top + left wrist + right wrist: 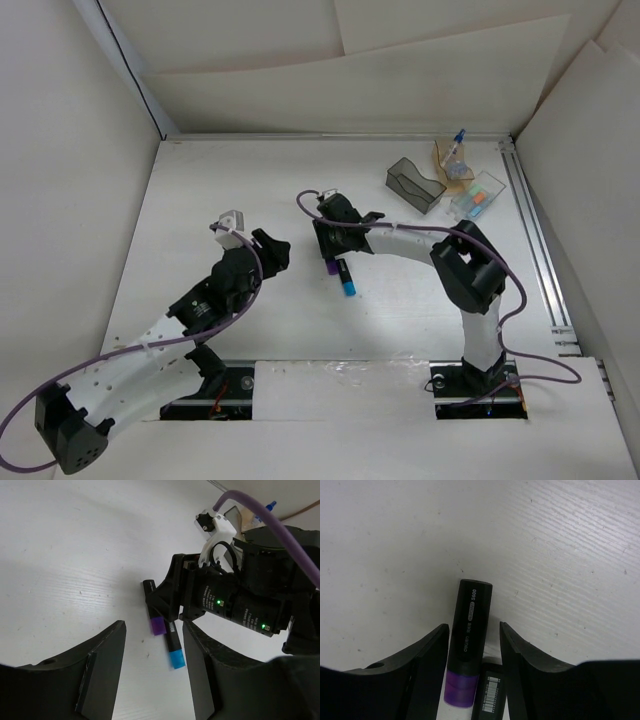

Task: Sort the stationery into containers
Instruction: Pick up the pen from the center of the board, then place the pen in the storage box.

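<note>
Right gripper: jaws apart astride purple marker. Left gripper: jaws apart, empty. Risk, we judge: closing catches the light-blue marker just beside, skewing the grasp.

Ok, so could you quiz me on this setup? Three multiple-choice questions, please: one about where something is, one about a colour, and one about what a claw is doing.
1. Where do the grey bin, amber bin and clear bin stand?
A) near left corner
B) far right corner
C) along the near edge

2. What colours are the caps of the two markers by the right claw?
A) red and green
B) purple and blue
C) both yellow

3. What is the right claw doing?
A) open, straddling a marker
B) lifting a bin
C) shut tight on nothing

Answers:
1 B: the top view shows all three clustered at the far right.
2 B: the purple-capped marker and blue-capped marker lie side by side.
3 A: its fingers stand apart on either side of the purple-capped marker, which lies flat.
</note>
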Tool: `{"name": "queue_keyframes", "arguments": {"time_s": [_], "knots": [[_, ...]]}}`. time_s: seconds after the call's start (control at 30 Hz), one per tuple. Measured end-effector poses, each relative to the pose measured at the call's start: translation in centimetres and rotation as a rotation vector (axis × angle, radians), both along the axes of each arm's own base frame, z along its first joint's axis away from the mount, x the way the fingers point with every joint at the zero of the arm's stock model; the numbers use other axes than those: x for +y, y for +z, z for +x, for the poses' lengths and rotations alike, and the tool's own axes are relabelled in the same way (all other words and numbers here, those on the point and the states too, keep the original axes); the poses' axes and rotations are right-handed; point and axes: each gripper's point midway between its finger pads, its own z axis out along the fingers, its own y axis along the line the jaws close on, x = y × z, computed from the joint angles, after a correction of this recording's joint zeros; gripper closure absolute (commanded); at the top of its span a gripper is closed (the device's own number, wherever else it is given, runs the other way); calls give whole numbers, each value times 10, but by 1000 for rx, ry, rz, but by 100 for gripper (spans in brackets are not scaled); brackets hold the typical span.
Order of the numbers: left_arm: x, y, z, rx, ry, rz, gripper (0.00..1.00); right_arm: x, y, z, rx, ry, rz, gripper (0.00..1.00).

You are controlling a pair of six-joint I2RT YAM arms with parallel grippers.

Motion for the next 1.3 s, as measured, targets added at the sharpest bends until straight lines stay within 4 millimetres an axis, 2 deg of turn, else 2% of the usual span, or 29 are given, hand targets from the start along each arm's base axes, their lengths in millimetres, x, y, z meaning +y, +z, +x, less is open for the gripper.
{"name": "queue_keyframes", "arguments": {"time_s": [0.1, 0.17, 0.27, 0.33, 0.47, 0.7, 0.83, 0.9, 0.97, 1.07, 1.13, 1.23, 1.3], "knots": [[-1, 0, 0, -2, -5, 0, 54, -2, -9, 1, 10, -11, -15, 49], [-1, -2, 0, 2, -7, 3, 54, 2, -7, 4, 3, -16, -8, 51], [-3, -6, 0, 7, -15, 8, 54, 4, -8, 8, 0, -22, -8, 63], [-4, -8, -1, 12, -22, 11, 54, 5, -9, 9, -1, -25, -10, 77], [-6, -9, 0, 12, -26, 9, 54, 5, -8, 11, -4, -37, -6, 90], [-7, -9, 1, 5, -29, 7, 54, 10, 1, 17, -20, -46, 12, 93], [-8, -6, 1, -5, -32, -1, 54, 17, 20, 28, -42, -46, 61, 94], [-10, -5, 1, -8, -39, -7, 54, 13, 34, 37, -54, -57, 92, 94], [-12, -4, 1, -10, -50, -14, 54, -1, 52, 51, -77, -91, 118, 94], [-19, -7, 1, -6, -76, -20, 54, -42, 88, 86, -140, -182, 159, 93], [-25, -9, 1, -5, -102, -26, 54, -84, 116, 118, -206, -276, 177, 93], [-34, -14, 2, 5, -137, -30, 54, -161, 158, 167, -329, -448, 166, 93], [-40, -16, 3, 9, -158, -34, 54, -212, 176, 188, -398, -560, 129, 93]]}}
